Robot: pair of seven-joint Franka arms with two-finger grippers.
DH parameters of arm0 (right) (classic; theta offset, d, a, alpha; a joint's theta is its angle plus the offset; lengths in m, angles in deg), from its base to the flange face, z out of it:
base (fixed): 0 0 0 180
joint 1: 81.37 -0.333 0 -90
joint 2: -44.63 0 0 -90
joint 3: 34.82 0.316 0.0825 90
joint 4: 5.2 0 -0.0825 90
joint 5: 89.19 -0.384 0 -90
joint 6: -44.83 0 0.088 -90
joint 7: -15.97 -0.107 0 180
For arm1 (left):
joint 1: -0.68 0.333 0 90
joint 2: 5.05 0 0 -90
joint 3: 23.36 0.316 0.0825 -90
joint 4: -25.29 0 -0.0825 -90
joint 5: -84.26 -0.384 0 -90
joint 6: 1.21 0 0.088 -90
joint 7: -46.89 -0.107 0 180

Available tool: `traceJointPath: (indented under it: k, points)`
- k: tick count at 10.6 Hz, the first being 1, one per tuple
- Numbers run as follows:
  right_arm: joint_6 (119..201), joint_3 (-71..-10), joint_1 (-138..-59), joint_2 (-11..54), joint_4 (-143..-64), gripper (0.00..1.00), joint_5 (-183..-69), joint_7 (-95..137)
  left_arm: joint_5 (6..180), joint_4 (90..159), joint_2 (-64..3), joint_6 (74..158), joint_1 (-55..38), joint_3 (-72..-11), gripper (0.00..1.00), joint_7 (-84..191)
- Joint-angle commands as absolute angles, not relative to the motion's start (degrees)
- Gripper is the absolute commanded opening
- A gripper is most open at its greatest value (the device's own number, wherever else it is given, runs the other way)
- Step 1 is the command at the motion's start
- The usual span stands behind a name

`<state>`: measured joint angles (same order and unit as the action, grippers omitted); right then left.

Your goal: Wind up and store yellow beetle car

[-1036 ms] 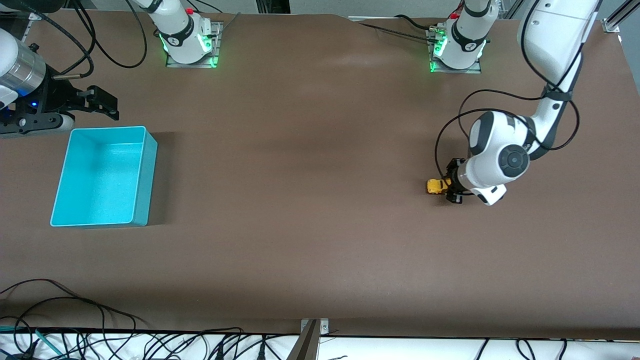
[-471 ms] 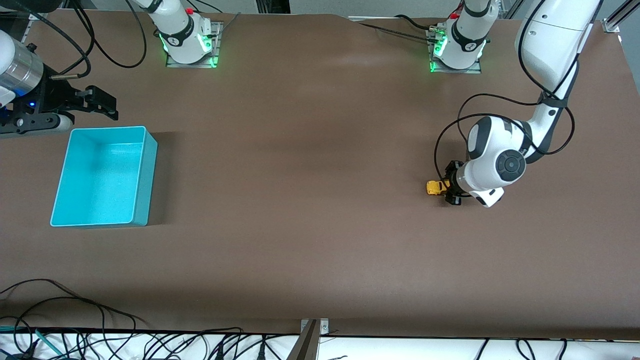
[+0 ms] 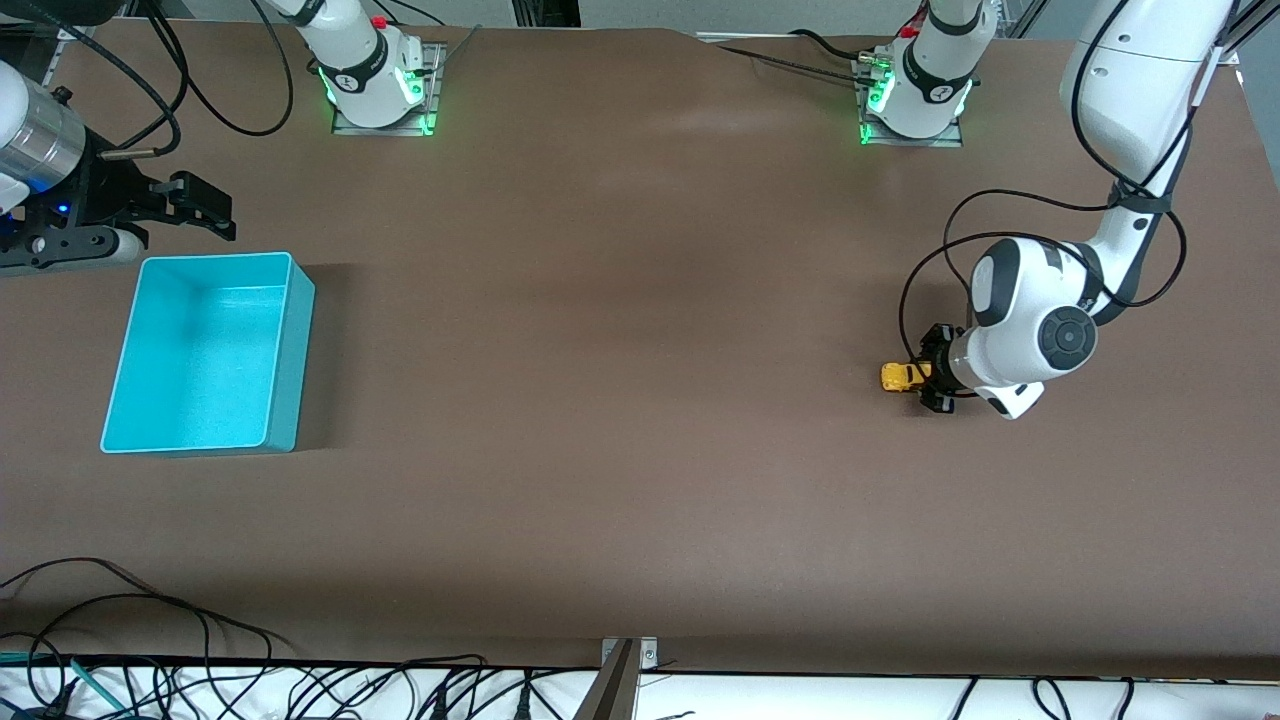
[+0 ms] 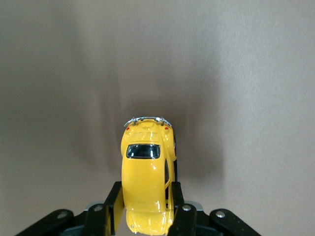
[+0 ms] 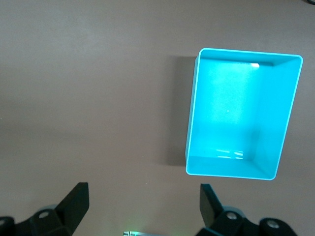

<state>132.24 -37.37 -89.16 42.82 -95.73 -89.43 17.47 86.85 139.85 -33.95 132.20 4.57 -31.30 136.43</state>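
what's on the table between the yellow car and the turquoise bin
Nothing: the front view shows only bare brown table between the yellow beetle car, held in the left gripper, and the turquoise bin.

Left end effector (image 3: pixel 928 376) dragged yellow beetle car (image 3: pixel 903 376) (toward its end).

Front cam high, faces robots; 2 wrist cams look down, close.

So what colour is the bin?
Turquoise bin, clearest in the right wrist view.
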Motion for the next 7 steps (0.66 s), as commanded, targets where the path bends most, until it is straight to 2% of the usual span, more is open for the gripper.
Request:
traceJointPath:
  k: [1, 7]
  points:
    - [131.0, -37.5, -89.0, 42.5, -94.2, 1.0, -90.5, 18.4, 83.4, 138.9, -37.6, 133.4, 6.6, -30.9, 0.0, 134.8]
    - [131.0, -37.5, -88.9, 42.5, -94.2, 1.0, -90.5, 18.4, 76.7, 138.5, -39.3, 133.6, 10.8, -30.9, 0.0, 134.9]
